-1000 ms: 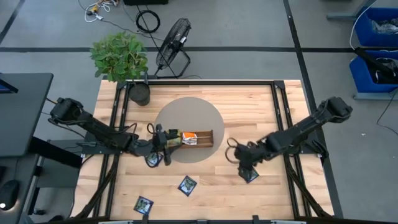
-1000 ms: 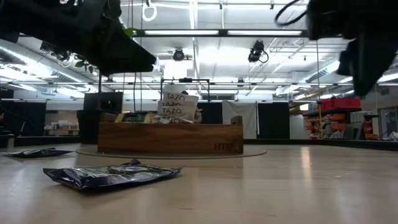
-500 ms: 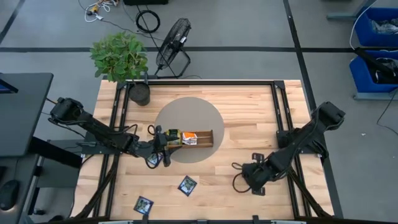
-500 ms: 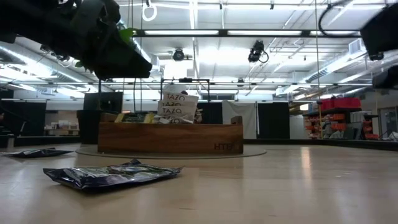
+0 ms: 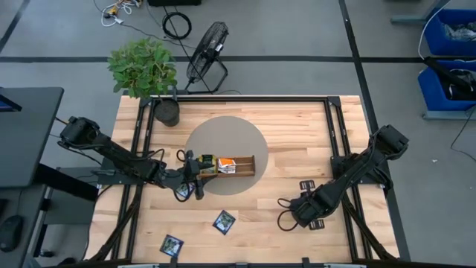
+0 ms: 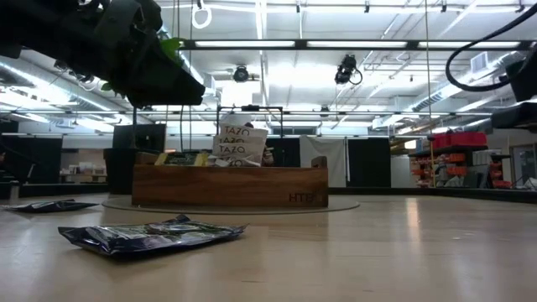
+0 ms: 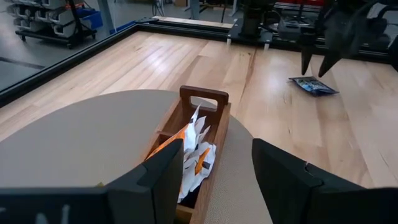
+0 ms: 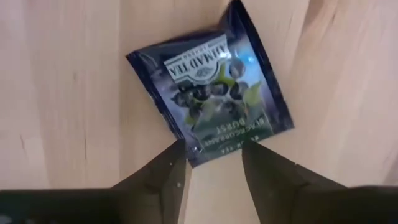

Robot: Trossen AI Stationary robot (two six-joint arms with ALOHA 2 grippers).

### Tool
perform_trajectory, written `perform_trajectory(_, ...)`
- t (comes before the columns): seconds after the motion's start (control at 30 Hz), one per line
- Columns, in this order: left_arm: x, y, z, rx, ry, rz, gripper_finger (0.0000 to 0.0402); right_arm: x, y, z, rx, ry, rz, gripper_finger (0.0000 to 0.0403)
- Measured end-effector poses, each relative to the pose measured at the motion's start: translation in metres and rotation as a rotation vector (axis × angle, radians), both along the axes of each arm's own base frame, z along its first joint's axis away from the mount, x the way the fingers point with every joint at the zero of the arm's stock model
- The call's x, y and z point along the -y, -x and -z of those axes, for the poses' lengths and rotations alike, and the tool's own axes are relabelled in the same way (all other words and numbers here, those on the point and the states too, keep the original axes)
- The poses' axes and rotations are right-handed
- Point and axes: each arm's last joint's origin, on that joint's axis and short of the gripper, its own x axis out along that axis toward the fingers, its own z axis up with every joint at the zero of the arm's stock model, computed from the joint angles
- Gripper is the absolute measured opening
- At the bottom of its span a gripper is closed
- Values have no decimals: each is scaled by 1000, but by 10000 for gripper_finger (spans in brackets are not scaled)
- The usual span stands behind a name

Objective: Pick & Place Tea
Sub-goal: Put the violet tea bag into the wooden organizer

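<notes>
A dark navy tea sachet [image 8: 211, 93] lies flat on the wooden table, and my right gripper [image 8: 211, 171] hangs open just above its edge, pointing down. From the left wrist view the same sachet [image 7: 314, 85] shows under that gripper [image 7: 317, 62]. In the high view the right gripper [image 5: 306, 214] hides it. A wooden tray [image 5: 232, 164] on the round mat holds orange-and-white sachets [image 7: 194, 146]. My left gripper [image 5: 199, 176] waits open at the tray's left end, holding nothing. Three more navy sachets [image 5: 224, 221], [image 5: 172, 244], [image 5: 182, 191] lie flat on the table.
A potted plant [image 5: 145, 71] stands at the far left corner. The round grey mat [image 5: 223, 141] lies under the tray. In the low view one navy sachet [image 6: 151, 235] lies close in front and another [image 6: 50, 205] at the left. Bare wood lies between the tray and my right gripper.
My right gripper has moved toward the table's near edge and down, rolling its wrist, and now stands over the navy sachet that lay just in front of it, covering it in the high view. The sachet has stayed where it was.
</notes>
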Motion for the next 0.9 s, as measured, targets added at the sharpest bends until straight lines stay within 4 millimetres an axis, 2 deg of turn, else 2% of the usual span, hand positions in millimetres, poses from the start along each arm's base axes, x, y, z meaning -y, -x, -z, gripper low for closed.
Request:
perform_trajectory(0.27, 0, 0, 0, 7, 22, -8, 197, -2, -5, 0, 68, 0, -106, 200)
perform_trajectory(0.6, 0, 0, 0, 7, 22, -8, 197, 2, 1, 17, 94, -35, -141, 225)
perform_trajectory(0.77, 0, 0, 0, 7, 22, -8, 197, 2, -2, 18, 133, -12, -174, 190)
perform_trajectory(0.9, 0, 0, 0, 7, 22, -8, 197, 5, -6, 17, 171, 5, -128, 123)
